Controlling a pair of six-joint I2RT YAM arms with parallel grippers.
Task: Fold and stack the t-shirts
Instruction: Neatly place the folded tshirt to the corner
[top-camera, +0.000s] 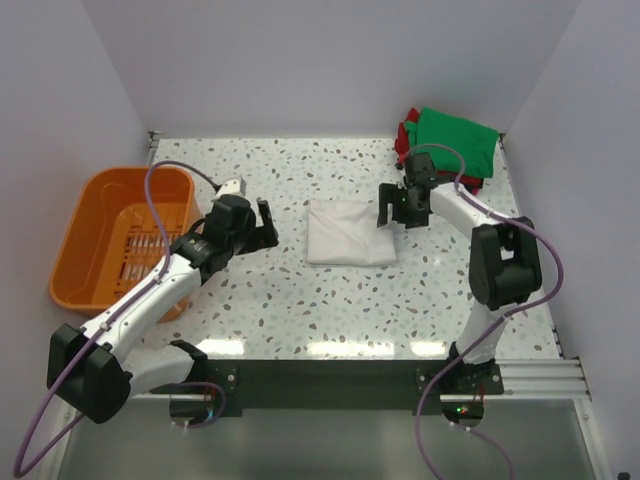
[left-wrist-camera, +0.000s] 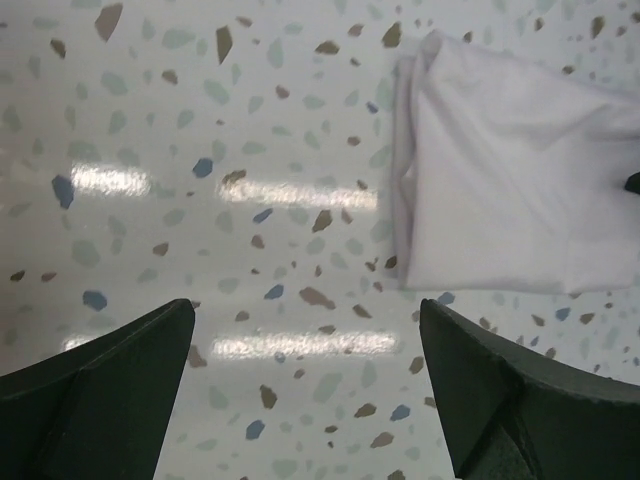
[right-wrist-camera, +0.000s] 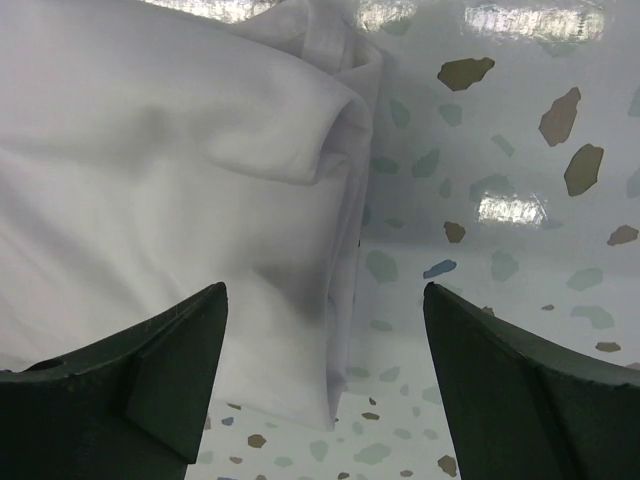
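An off-white t-shirt lies folded into a small rectangle at the middle of the speckled table. It also shows in the left wrist view and in the right wrist view. My left gripper is open and empty, a little left of the shirt, over bare table. My right gripper is open and empty at the shirt's right edge, its jaws straddling that edge. A green t-shirt lies on a red one and a dark one in the back right corner.
An orange plastic basket stands at the left edge of the table. White walls close in the table on three sides. A black rail runs along the near edge.
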